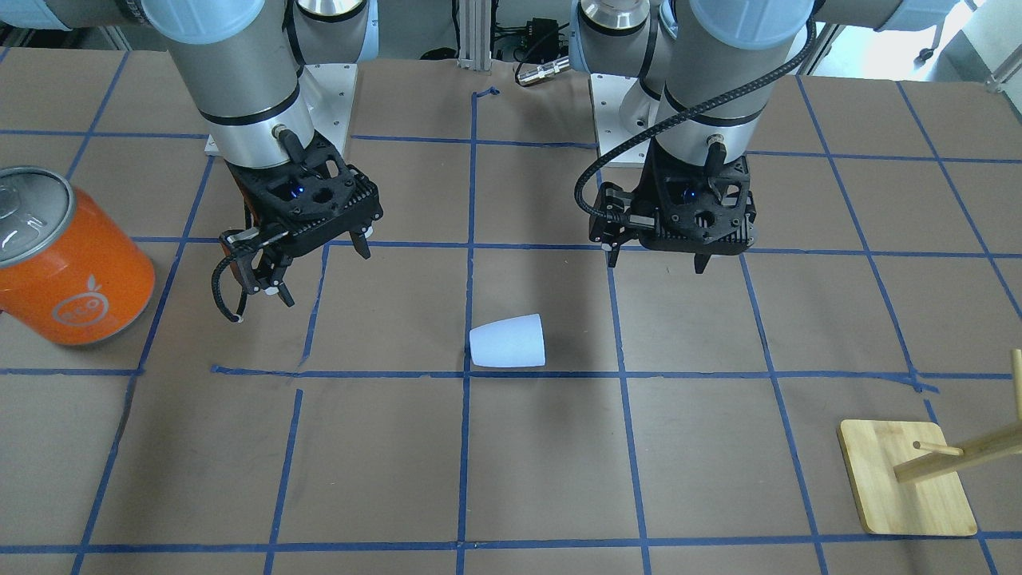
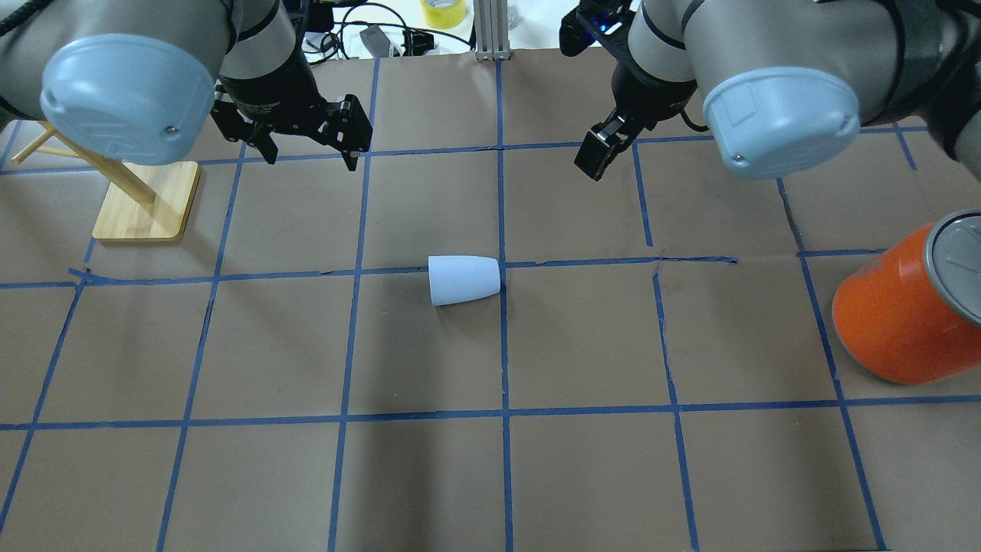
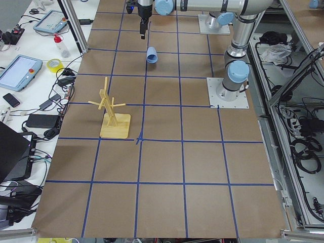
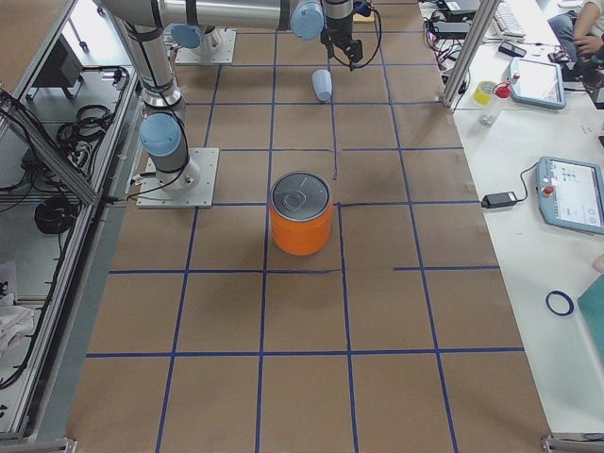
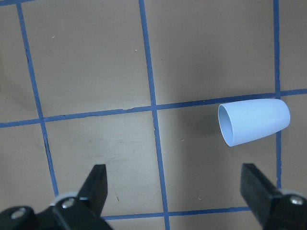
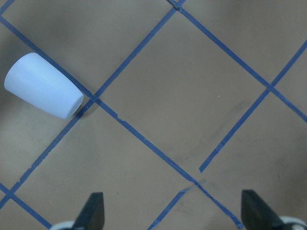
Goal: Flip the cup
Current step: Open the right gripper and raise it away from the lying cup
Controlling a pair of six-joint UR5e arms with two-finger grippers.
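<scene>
- Cup lies on its side on the table, near the middle, so it has to be stood up for the flip to count as done.
- Its open, wider mouth points toward the robot's left and its narrow closed base toward the right. The base end sits at a crossing of the blue tape lines.
- Nothing touches or props the cup. On its round wall it could probably roll if nudged.
- The left gripper hangs above the table with fingers spread wide and empty. In its wrist view the cup sits off to one side of the gap between the fingers, not centred in it.
- I judge this arm better placed to grasp, since the open rim faces its side.
- The right gripper is likewise raised, spread and empty, turned at an angle to the grid. Its wrist view catches the cup only at the far corner.
- The orange can stands well apart on the robot's right, and the wooden stand well apart on its left. Neither is in the way.
</scene>
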